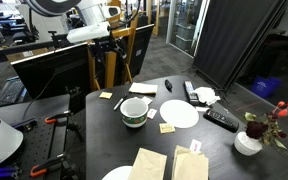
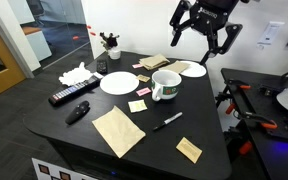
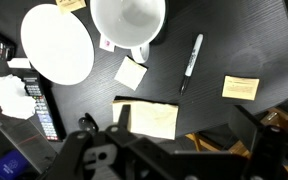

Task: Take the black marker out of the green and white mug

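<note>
The green and white mug (image 2: 166, 85) stands upright mid-table, also seen in an exterior view (image 1: 135, 112). From the wrist view its white inside (image 3: 129, 20) looks empty. The black marker (image 3: 191, 60) lies flat on the black table beside the mug, apart from it, and shows in both exterior views (image 2: 167, 122) (image 1: 118, 103). My gripper (image 2: 202, 40) hangs high above the table's far side, fingers spread open and holding nothing. In the wrist view its dark fingers (image 3: 169, 150) fill the bottom edge.
A white plate (image 3: 57, 45) lies next to the mug, with sticky notes (image 3: 131, 73) (image 3: 240, 87) and a tan napkin (image 3: 149, 118) around. Black remotes (image 2: 72, 96) and crumpled tissue (image 2: 76, 73) sit at one side. A small vase with flowers (image 1: 250, 140) stands at a table corner.
</note>
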